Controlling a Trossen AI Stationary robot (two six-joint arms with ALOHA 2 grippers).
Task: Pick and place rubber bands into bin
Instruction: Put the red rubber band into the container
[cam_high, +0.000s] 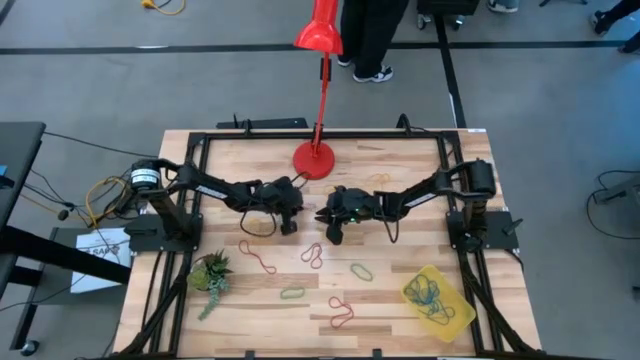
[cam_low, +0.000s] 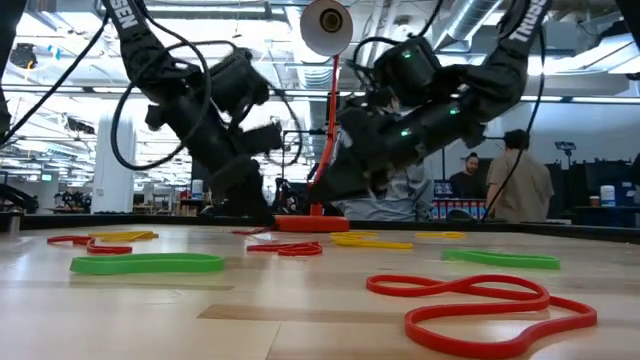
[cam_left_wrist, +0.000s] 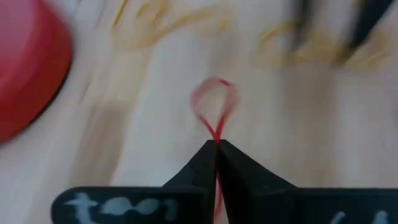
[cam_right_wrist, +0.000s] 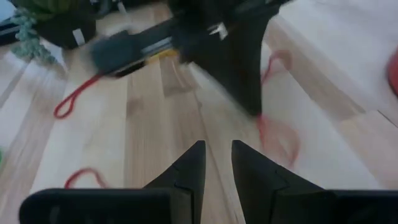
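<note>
Even, bright overhead light with soft shadows; both wrist views are smeared with motion blur, the low view's foreground soft.

rubber bands (cam_high: 312, 255): scattered flat on table | bin (cam_high: 438, 301): holds several bands

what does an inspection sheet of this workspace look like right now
surface: wooden table, bare between the bands
job's things: loose rubber bands scattered on the wood; bin at the near right corner with bands inside
clutter: red lamp base; small plant
grippers: left claw shut on a red rubber band; right claw slightly apart, empty, close beside the left
cables: bundle off the table's left edge
surroundings: person's legs beyond the far edge
</note>
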